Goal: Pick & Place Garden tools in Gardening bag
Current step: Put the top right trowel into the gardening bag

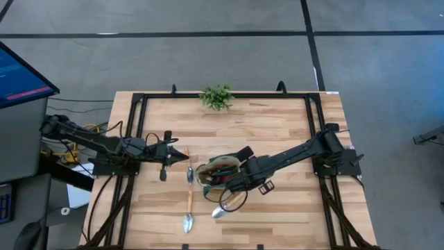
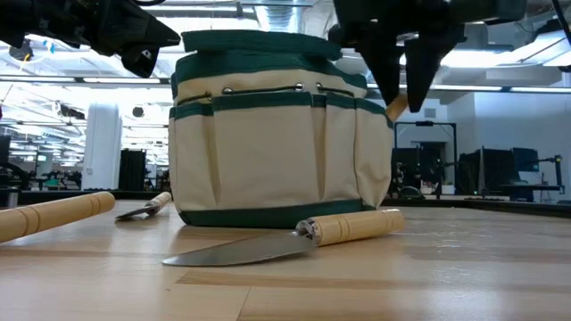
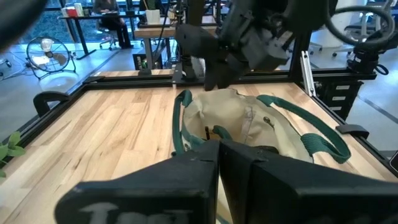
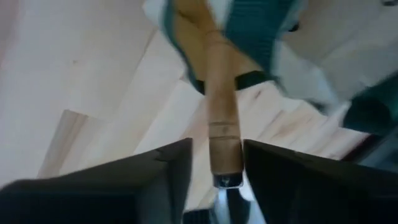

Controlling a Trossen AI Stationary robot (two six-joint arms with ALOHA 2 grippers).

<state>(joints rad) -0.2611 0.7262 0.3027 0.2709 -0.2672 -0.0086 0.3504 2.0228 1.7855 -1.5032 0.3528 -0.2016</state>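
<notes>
The right gripper [image 4: 214, 165], fingers parted, straddles a trowel's wooden handle [image 4: 217, 118] beside the gardening bag [image 2: 277, 134]; left gripper [image 1: 182, 155] waits closed.

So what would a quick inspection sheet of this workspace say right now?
Surface: wooden table with a black frame.
Job's things: gardening bag upright; long trowel, small trowel and scoop trowel lying on the table beside it.
Clutter: leafy plant at the far edge.
Hands: left hand shut, empty, beside the bag; right hand open, by the bag's rim, above the scoop trowel's handle.
Cables: loose bundle by the left arm's base.
Surroundings: monitor, grey floor.
</notes>
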